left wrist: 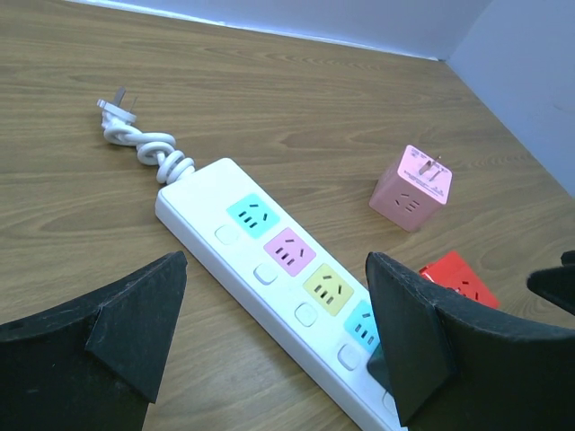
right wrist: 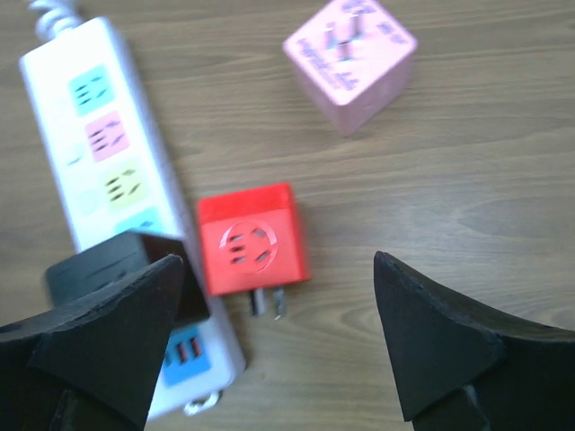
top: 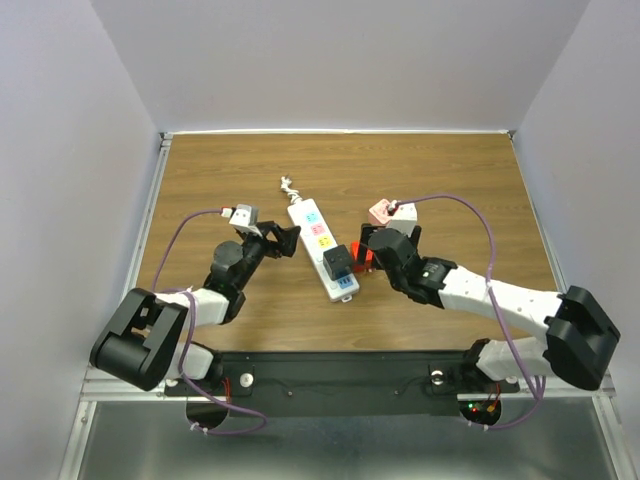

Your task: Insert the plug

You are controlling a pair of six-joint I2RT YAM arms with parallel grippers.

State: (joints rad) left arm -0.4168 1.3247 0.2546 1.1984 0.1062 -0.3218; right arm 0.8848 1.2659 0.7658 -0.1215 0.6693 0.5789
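The right fingers (right wrist: 117,332) are hovering spread and empty over the red plug adapter (right wrist: 252,241), which is lying on the bench (right wrist: 467,180) just beside the white power strip (right wrist: 99,135). Probably best gripping its flat sides, keeping the prongs (right wrist: 267,303) clear. The left fingers (left wrist: 117,332) are gaping too.

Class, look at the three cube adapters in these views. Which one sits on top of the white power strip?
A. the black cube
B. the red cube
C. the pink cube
A: the black cube sits on the near end of the white power strip, while the red cube and the pink cube lie off it on the table.
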